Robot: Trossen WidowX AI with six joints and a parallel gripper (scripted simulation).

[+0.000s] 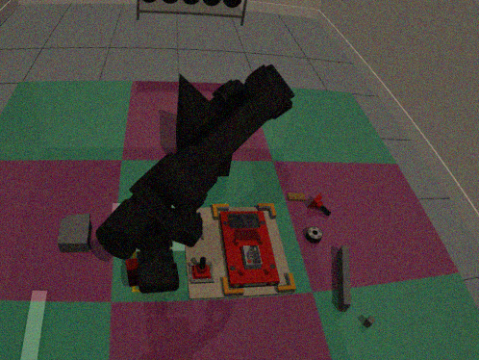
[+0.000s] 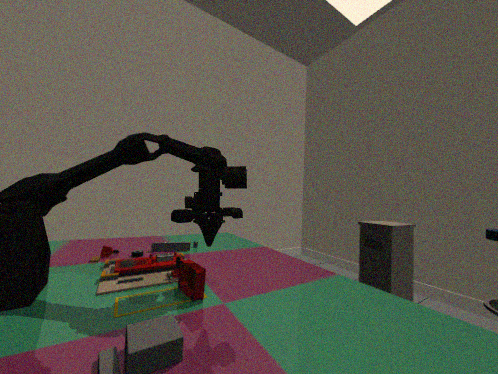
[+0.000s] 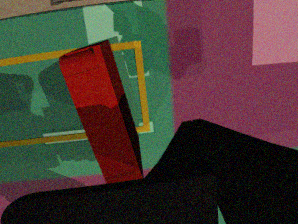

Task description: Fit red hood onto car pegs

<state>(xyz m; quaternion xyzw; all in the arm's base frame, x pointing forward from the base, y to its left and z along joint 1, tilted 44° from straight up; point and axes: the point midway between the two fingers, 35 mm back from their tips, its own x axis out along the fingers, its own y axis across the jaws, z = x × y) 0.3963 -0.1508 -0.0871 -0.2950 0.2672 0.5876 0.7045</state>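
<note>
No writing, label, brand, number or sign can be read in any view — the pictures are dim and grainy. The small pale panel on the red car chassis (image 1: 250, 247) may carry marks, but they are too blurred to make out — nothing legible stands on the walls, floor tiles or other objects.

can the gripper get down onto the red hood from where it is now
Probably yes: the gripper hangs above the red hood with nothing between them. But it is shut, so it would likely need to open first.
</note>
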